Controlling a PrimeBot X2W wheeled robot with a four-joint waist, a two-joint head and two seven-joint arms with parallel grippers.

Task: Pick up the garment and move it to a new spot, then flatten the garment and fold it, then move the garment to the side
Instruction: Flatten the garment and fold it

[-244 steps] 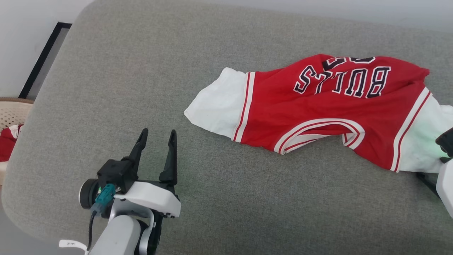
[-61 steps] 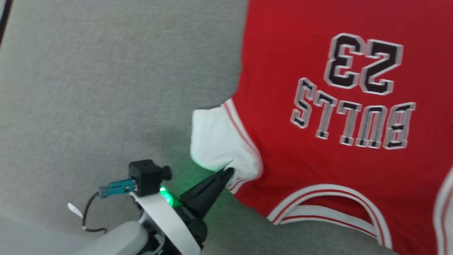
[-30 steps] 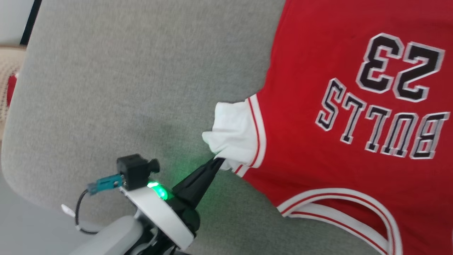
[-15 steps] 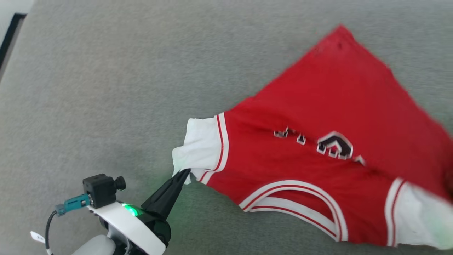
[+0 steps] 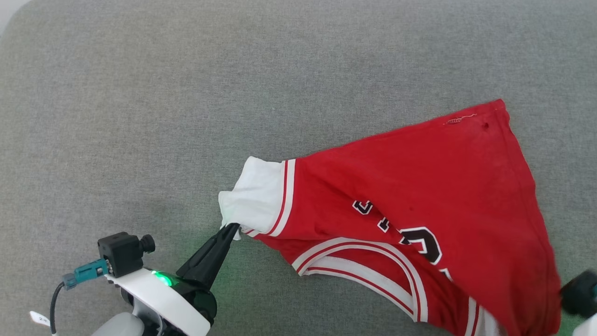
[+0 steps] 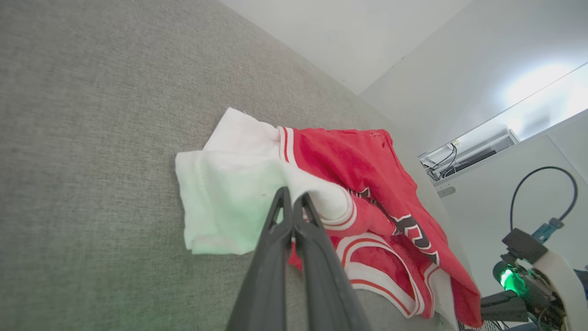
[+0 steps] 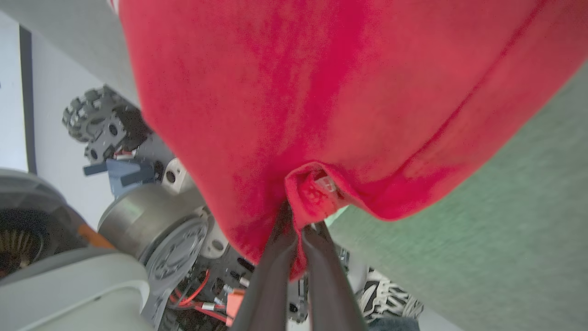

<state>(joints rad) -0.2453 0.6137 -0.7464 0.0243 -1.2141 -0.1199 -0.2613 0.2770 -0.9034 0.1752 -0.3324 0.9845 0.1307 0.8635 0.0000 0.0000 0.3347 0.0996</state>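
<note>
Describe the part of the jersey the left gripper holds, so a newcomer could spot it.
On the wide grey cushion is a red jersey, stretched toward the head view's right. At its left end is a short white sleeve bordered by red-and-white stripes. Unlike the red body beside it, it is plain white, its corner pinched by the shut left gripper.

- A red jersey shirt (image 5: 419, 177) with white sleeves, striped trim, black white-outlined lettering.
- Rumpled, lettering half hidden in folds.
- Spread over the right side of a grey fabric worktop (image 5: 140, 93).
</note>
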